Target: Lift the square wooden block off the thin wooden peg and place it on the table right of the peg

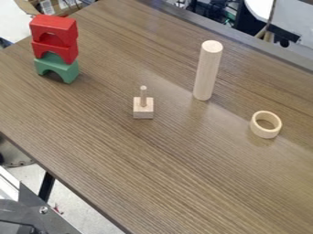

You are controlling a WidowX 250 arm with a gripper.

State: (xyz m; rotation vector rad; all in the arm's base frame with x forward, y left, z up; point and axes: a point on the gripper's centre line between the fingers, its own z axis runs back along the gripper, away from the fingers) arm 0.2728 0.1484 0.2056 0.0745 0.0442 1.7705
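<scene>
Ring (263, 132) at three o'clock, probably light and stiff, should pinch best across its wall; rod (207, 73) near one o'clock might topple; jaws' state, I cannot tell.

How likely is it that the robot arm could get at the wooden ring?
Probably yes, if its reach extends that far: the wooden ring lies apart from the tall cylinder, with nothing on or against it.

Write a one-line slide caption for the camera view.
Stacked red and green arch blocks, a pegged wooden base, an upright cylinder and a wooden ring on a wood-grain table.
</scene>
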